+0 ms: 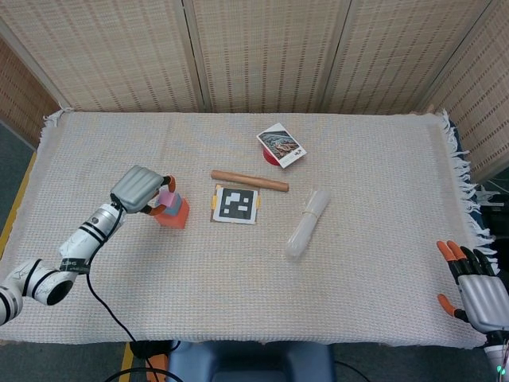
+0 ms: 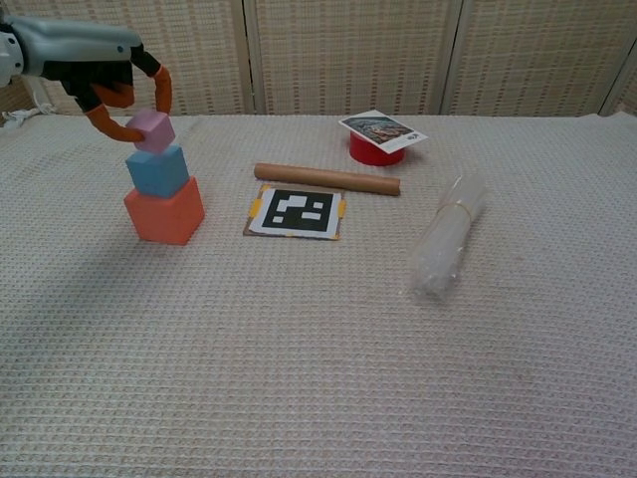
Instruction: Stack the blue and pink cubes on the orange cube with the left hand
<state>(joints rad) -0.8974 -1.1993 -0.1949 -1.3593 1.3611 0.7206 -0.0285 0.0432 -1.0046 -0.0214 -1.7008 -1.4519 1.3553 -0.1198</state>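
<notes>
The orange cube stands on the cloth left of centre with the blue cube on top of it. My left hand pinches the pink cube between thumb and a finger, right over the blue cube; whether it rests on the blue cube or hangs just above, I cannot tell. From the head view, the left hand covers only a little of the stack, with all three cubes in view. My right hand is open at the table's near right corner, fingers spread, holding nothing.
A wooden rod and a black-and-white marker card lie right of the stack. A red tin with a picture card on it sits at the back. A clear plastic roll lies to the right.
</notes>
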